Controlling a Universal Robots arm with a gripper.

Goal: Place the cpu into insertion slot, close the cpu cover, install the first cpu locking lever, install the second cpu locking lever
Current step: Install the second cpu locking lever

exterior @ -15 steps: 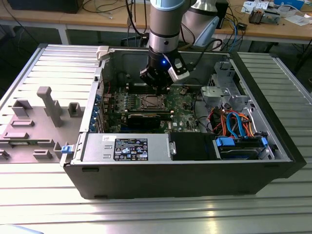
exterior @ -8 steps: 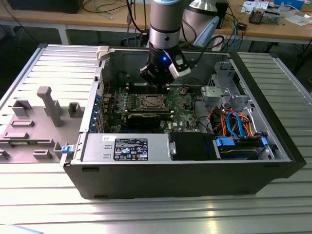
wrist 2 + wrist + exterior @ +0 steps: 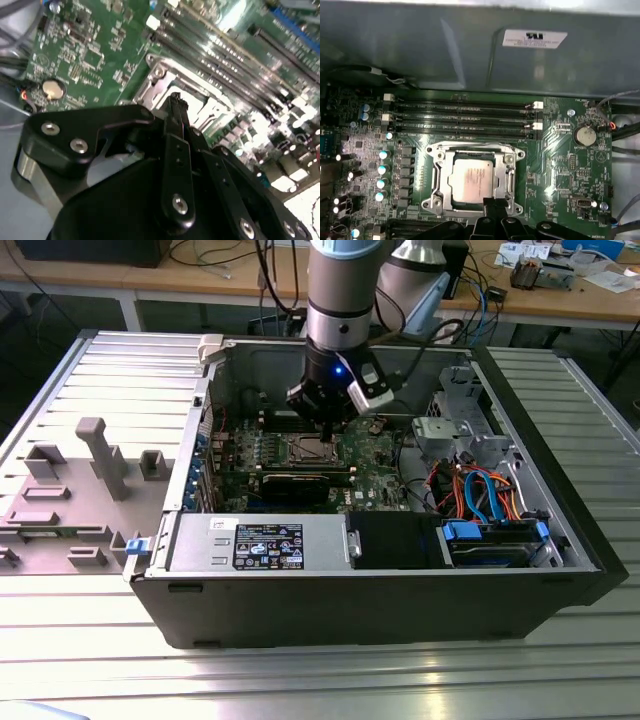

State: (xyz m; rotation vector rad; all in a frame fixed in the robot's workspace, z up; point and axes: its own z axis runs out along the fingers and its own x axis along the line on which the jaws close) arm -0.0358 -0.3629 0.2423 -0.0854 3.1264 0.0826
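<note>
The cpu (image 3: 471, 181) lies in the insertion slot (image 3: 434, 202) on the green motherboard (image 3: 560, 165), its dull silver top showing through the window of the cpu cover (image 3: 440, 167). The cover lies flat around the chip. My gripper (image 3: 492, 204) hovers over the socket, its black fingers pressed together with nothing between them. In the second wrist view the gripper (image 3: 174, 98) tip points down at the silvery socket frame (image 3: 160, 82). In the exterior view the gripper (image 3: 322, 428) hangs just above the socket (image 3: 308, 448) inside the open computer case (image 3: 380, 615).
Long memory slots (image 3: 465, 120) run beside the socket, and a coin battery (image 3: 585, 135) sits on the board. The case holds a power supply (image 3: 265, 543), a drive bay (image 3: 495, 540) and orange and blue cables (image 3: 480, 490). Grey fixtures (image 3: 100, 455) stand at the exterior view's left.
</note>
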